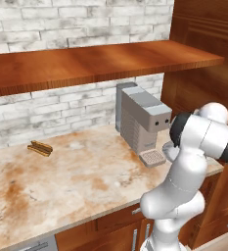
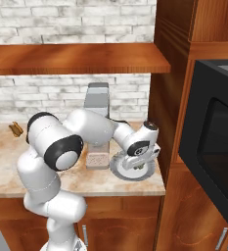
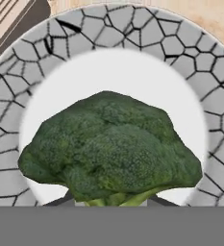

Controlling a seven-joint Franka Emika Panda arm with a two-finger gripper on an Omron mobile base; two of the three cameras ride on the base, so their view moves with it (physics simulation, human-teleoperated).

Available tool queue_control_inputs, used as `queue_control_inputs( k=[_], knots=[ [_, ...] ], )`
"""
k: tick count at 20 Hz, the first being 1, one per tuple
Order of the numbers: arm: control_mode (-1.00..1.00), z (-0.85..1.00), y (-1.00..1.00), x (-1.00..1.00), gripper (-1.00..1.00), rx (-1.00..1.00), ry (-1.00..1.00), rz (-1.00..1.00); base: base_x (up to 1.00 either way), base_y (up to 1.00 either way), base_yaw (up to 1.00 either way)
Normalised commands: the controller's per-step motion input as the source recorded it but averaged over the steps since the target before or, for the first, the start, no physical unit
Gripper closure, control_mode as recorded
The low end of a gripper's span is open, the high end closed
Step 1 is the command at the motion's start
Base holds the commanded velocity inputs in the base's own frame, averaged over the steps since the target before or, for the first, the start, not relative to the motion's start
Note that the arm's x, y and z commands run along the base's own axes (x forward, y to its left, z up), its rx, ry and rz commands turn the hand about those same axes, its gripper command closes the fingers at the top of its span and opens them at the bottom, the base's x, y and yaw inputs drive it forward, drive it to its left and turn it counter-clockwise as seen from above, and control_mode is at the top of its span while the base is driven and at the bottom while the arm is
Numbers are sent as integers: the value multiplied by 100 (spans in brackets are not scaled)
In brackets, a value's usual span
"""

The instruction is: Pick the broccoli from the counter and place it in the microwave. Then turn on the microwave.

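down on the broccoli, pick in hand

i am at the first step: taking the broccoli point(image 3: 108, 149) off the plate point(image 3: 190, 62) that sits on the counter point(image 2: 76, 181), just beside the coffee machine point(image 2: 97, 105). my gripper point(image 2: 137, 165) is low over the plate, right at the floret. in the hand view the head swells across the middle and covers the spot where my tips should rise, with only two dark slivers at its lower edge, so i cannot tell whether my fingers are spread or already closed on it; it seems to lie between them, but that is a guess.

next, as i judge it, i need a firm pinch low on the floret, then a straight lift clear of the plate rim before swinging right toward the microwave point(image 2: 213, 137). its dark door looks open from here, though the right base view cuts it off, so it should need no opening before anything goes in.

the broccoli is a dark green, bumpy crown, wider than tall, with a paler green stem showing at the bottom near my tips. it rests on the plate's plain white centre, inside a grey rim patterned like cracked stone. the lumpy top should give uneven contact, so the grip may slip.
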Motion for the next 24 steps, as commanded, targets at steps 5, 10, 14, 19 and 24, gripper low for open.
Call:
queue_control_inputs(
  k=[5,10,14,19,24],
  knots=[
    [-100,88,0,-54,100,1,-12,3,0,0,0],
    [-100,99,11,-69,100,0,-8,0,0,0,0],
    [-100,93,24,-87,100,0,-5,0,0,0,0],
    [-100,82,40,-87,100,6,0,0,0,0,0],
    [-100,77,55,-69,100,14,0,0,0,0,0]
  ],
)
